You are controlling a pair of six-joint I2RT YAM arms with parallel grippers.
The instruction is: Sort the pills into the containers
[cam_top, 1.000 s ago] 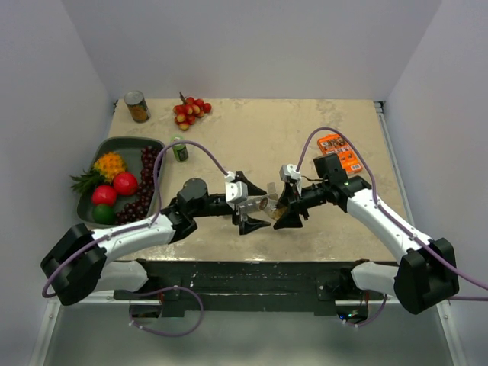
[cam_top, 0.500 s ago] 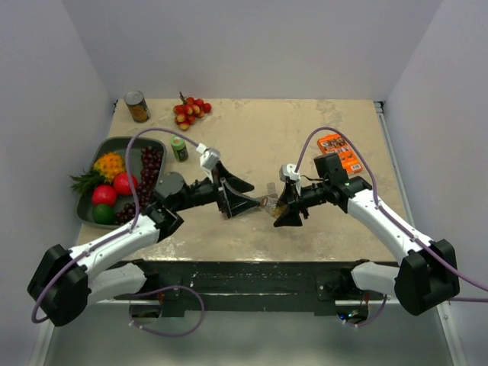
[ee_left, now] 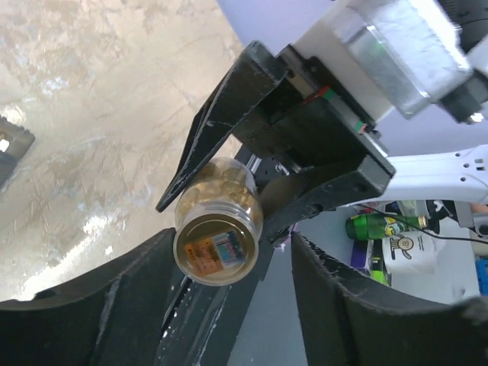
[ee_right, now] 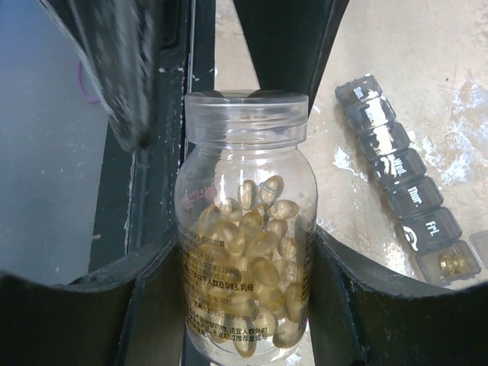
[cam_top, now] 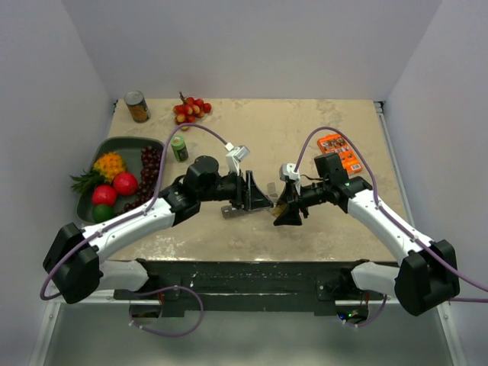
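A small clear bottle (ee_right: 245, 252) full of yellowish-tan pills (ee_right: 259, 229) hangs above the table's front middle, with my right gripper (cam_top: 282, 209) shut on its body. The bottle's clear cap end (ee_left: 219, 242) sits between the fingers of my left gripper (cam_top: 262, 200). It lies close to one finger (ee_left: 91, 305), with a gap to the other (ee_left: 366, 305), so the left jaws stand open around it. The containers, a dark-grey strip of lidded compartments (ee_right: 400, 179), lie on the table just beside the bottle. One end compartment (ee_right: 450, 263) holds a few pills. From above, the strip (cam_top: 231, 212) shows only partly under the left gripper.
A dark tray (cam_top: 114, 143) of fruit sits at the left. A green-capped bottle (cam_top: 179, 149) stands beside it. A can (cam_top: 137, 107) and red-yellow berries (cam_top: 191, 110) are at the back left. An orange packet (cam_top: 339, 152) lies by the right arm.
My left gripper swung back to the left, then returned to the bottle's cap end with its jaws narrower. The right gripper and the bottle stayed where they were.
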